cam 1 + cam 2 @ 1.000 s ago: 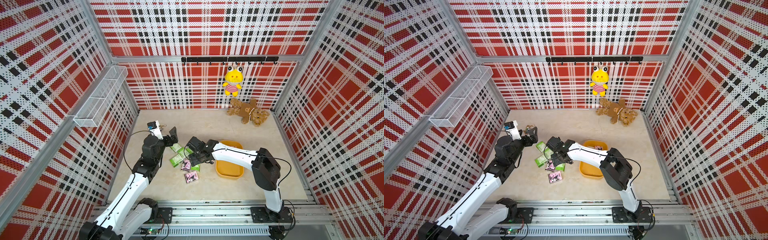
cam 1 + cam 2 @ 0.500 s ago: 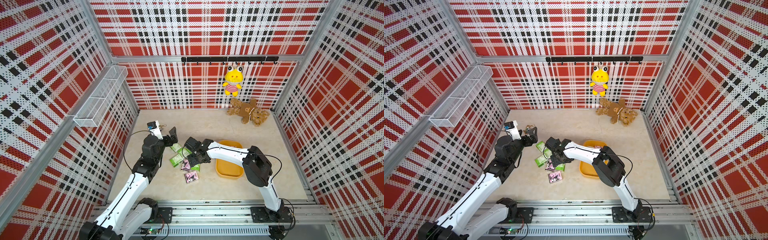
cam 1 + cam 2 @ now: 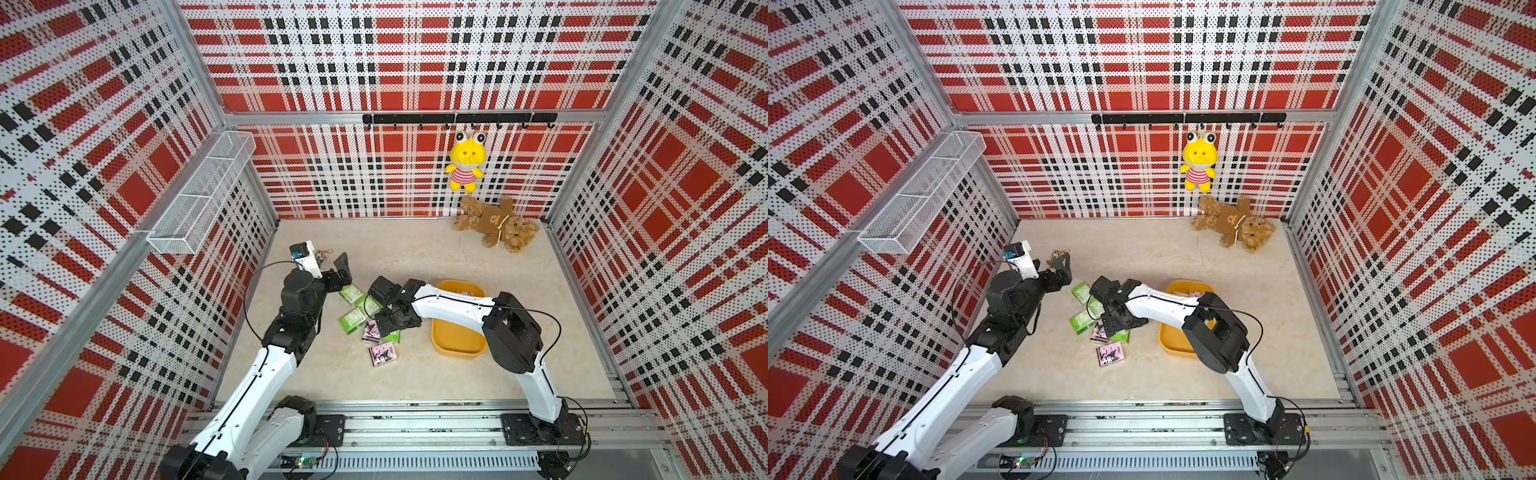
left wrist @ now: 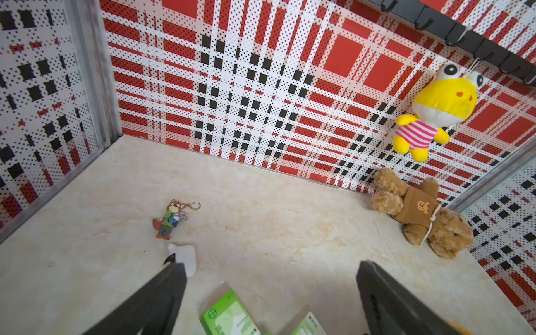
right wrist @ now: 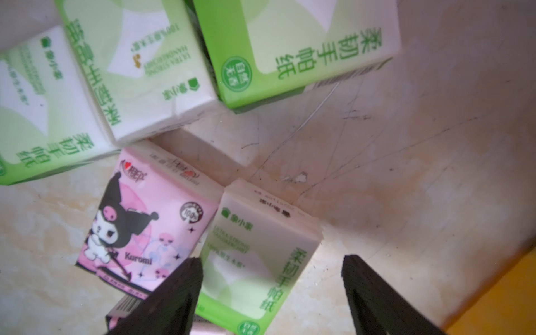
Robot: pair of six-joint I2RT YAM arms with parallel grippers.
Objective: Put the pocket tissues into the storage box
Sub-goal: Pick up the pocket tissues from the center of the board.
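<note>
Pocket tissues (image 3: 353,321) lie clustered on the table (image 3: 415,253) just left of the storage box (image 3: 456,338).

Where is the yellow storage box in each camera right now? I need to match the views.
Top view: storage box right of centre, beside the green packets.
Top view: same place.
Left wrist: only a thin orange sliver at the frame edge.
Right wrist: orange patch in a corner.
Shared landmark: the green packets.

Frog plush (image 3: 465,164) hanging; teddy (image 3: 496,224), keychain (image 4: 171,217) on floor (image 3: 395,249).
</note>
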